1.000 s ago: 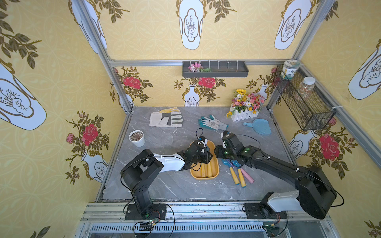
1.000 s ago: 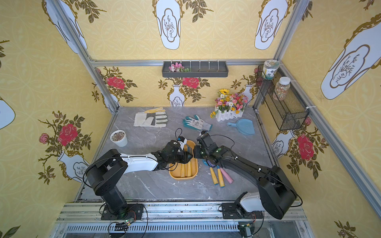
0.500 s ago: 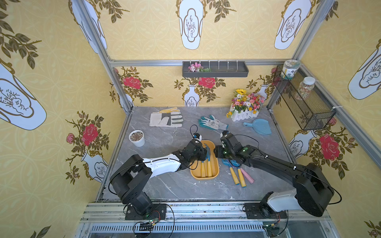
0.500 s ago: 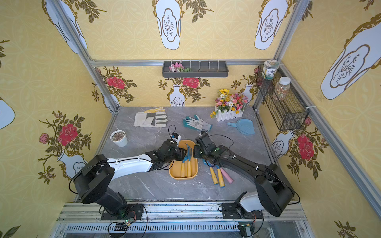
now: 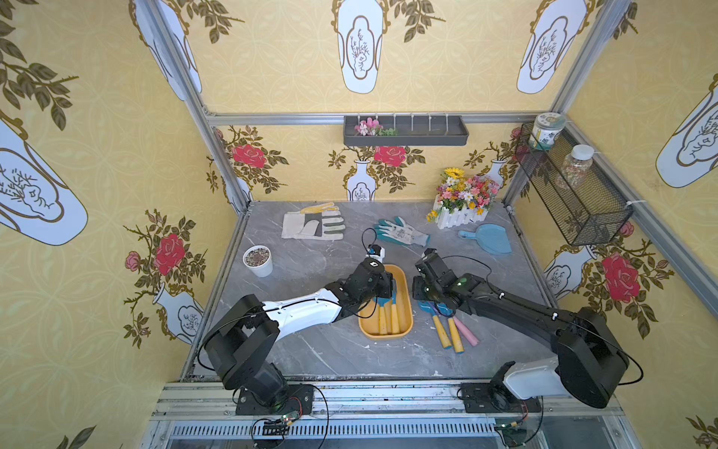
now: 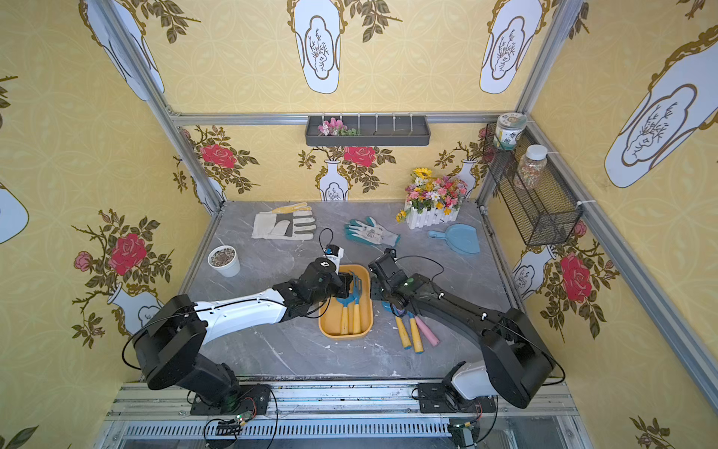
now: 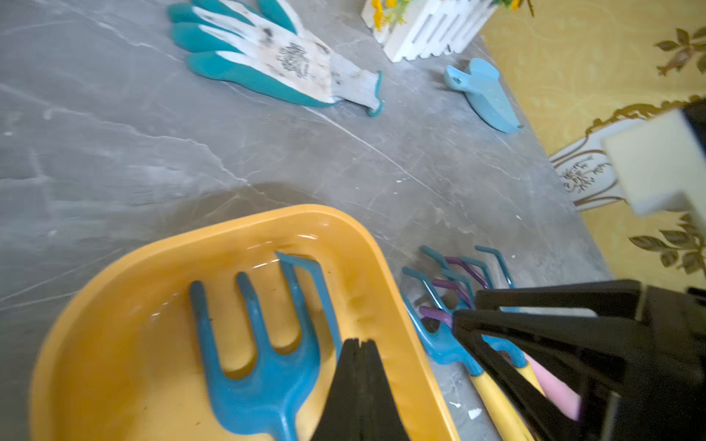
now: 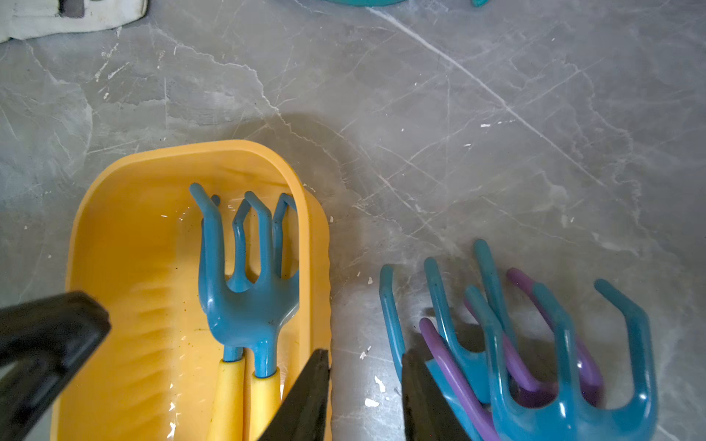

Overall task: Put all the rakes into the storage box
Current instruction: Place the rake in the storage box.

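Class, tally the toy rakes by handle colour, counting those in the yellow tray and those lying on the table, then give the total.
Yellow-handled rakes: 4
Pink-handled rakes: 1
Total: 5

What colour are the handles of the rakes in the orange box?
Yellow. The handles show best in a top view, lying in the box.

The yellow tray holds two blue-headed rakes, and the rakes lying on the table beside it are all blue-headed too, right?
Not quite. The storage box does hold two blue-headed rakes, but the table pile is not all blue: the right wrist view shows a purple rake among them.
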### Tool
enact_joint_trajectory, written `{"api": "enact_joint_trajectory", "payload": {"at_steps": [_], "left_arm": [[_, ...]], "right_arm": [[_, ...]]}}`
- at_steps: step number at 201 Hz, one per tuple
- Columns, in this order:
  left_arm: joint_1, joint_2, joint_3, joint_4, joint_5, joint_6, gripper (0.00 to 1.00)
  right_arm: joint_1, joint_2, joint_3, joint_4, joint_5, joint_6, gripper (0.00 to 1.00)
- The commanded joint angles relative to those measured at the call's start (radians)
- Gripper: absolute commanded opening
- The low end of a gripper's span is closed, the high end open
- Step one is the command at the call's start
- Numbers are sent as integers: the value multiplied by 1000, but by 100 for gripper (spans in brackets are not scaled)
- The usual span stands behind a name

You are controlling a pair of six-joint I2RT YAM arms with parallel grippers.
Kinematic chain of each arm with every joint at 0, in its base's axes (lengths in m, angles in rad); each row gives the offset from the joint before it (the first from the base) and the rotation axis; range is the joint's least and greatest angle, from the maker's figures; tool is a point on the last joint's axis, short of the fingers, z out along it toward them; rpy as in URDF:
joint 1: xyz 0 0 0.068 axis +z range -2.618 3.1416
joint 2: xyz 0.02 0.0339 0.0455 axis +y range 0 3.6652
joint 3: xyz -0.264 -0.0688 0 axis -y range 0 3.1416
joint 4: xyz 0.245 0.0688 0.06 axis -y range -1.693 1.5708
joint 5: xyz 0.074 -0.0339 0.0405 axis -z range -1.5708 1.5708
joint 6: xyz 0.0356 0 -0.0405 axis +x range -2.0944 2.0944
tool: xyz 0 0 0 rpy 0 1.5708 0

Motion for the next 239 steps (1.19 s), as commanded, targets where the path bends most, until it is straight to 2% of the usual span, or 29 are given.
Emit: {"api": "enact_joint_trajectory", "payload": {"at_steps": [1,31,91,159,212,239], "left_arm": [[-8,37,16,20,42,44,0],[-8,96,53,13,49,59,0],[-8,165,87,-23,-46,75,0],[-7,209,86,-137,-98,34,0],[-7,153,68,-91,-97,35,0],[-7,128,45,-51,-103,34,0]], "right_arm": [[1,4,7,-2,19,15,36],[0,4,8,-3,23,9,36],[0,-5,4,-6,21,7,36],[-1,-5,-3,-4,23,17,37],[1,-15,-9,-15,29,39,38],[-7,-48,-22,-101,130,120,43]]}}
